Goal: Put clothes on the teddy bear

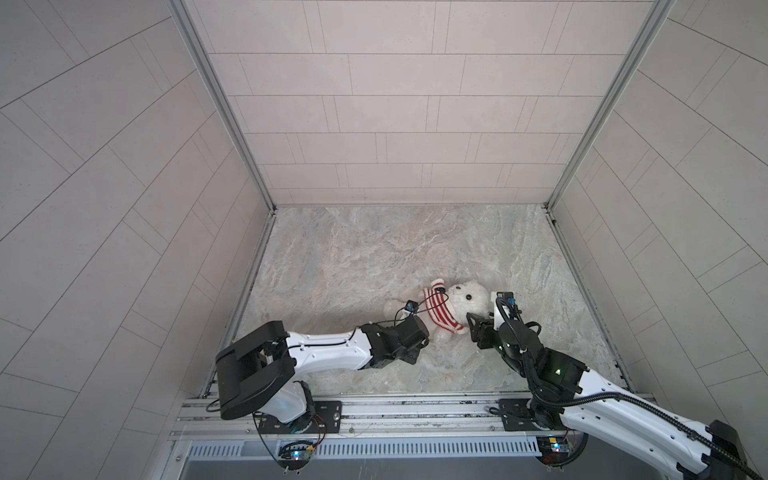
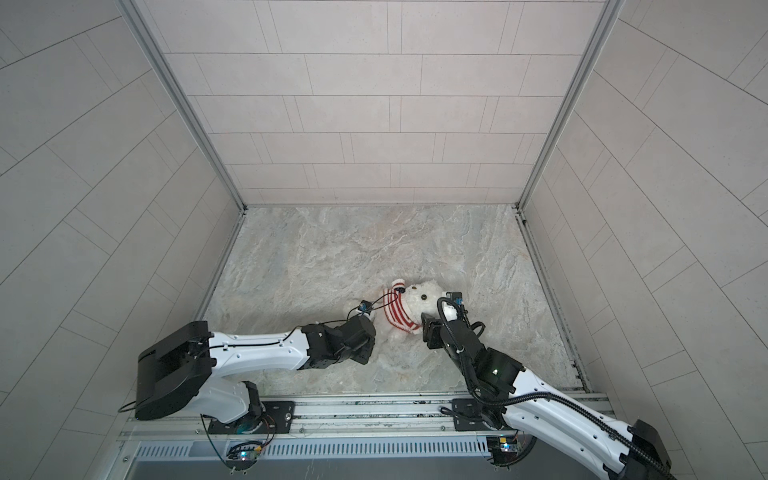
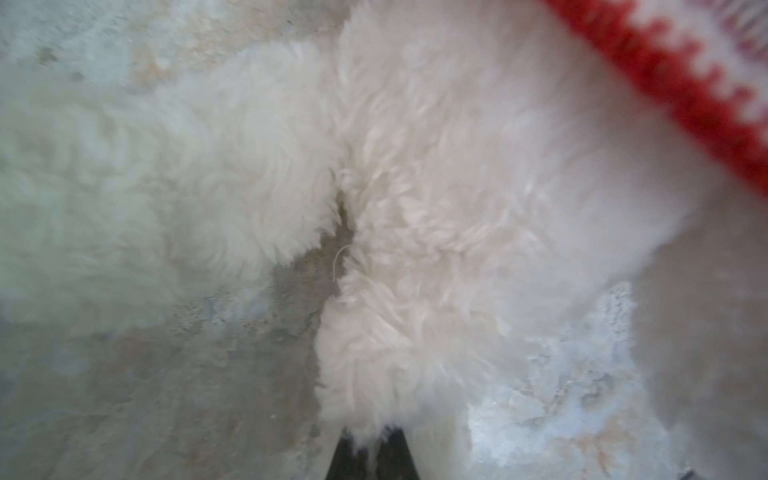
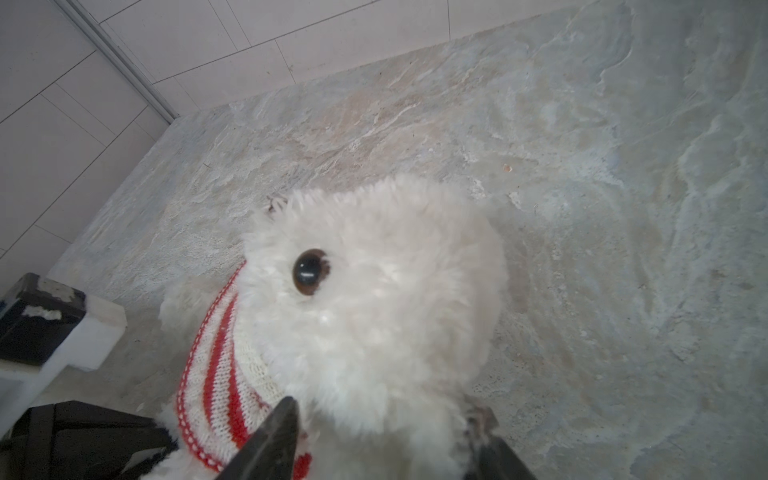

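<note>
- The teddy bear (image 1: 471, 297) lies near the middle of the marble table (image 1: 374, 249) in both top views, with its head toward 2 o'clock and its legs toward 7 o'clock.
- A red-and-white striped sweater (image 1: 442, 313) sits around its neck and upper body.
- The left gripper (image 3: 368, 451), at 8 o'clock from the teddy bear, pinches its white fur with the fingers pressed together.
- The right gripper (image 4: 380, 449), at 4 o'clock, holds its fingers wide apart, one on each side of the head.
</note>
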`<action>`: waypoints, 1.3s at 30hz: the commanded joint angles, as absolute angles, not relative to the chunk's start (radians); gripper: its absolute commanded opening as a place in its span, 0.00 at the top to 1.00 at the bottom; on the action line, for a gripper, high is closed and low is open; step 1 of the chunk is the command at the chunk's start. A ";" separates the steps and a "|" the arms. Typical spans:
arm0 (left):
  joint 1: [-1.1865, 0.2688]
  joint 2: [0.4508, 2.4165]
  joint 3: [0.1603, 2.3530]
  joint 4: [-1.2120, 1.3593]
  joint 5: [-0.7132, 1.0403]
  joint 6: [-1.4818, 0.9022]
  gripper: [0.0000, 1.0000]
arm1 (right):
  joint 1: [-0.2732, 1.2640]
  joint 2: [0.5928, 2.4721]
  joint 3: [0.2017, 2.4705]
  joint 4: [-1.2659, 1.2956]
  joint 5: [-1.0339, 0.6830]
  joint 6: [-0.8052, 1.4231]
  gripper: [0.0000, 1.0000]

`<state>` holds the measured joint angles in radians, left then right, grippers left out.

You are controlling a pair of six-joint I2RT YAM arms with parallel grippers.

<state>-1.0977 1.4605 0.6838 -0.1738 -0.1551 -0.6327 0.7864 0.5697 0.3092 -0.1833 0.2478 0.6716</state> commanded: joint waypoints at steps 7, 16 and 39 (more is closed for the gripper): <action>-1.016 1.446 0.619 -0.275 -0.144 -0.456 1.00 | 0.640 0.623 0.429 -0.343 -0.168 0.540 0.24; -0.973 1.458 0.613 -0.265 -0.123 -0.422 1.00 | 0.606 0.633 0.416 -0.335 -0.210 0.541 0.27; -0.969 1.495 0.625 -0.229 -0.109 -0.416 1.00 | 0.558 0.771 0.379 -0.039 -0.274 0.606 0.83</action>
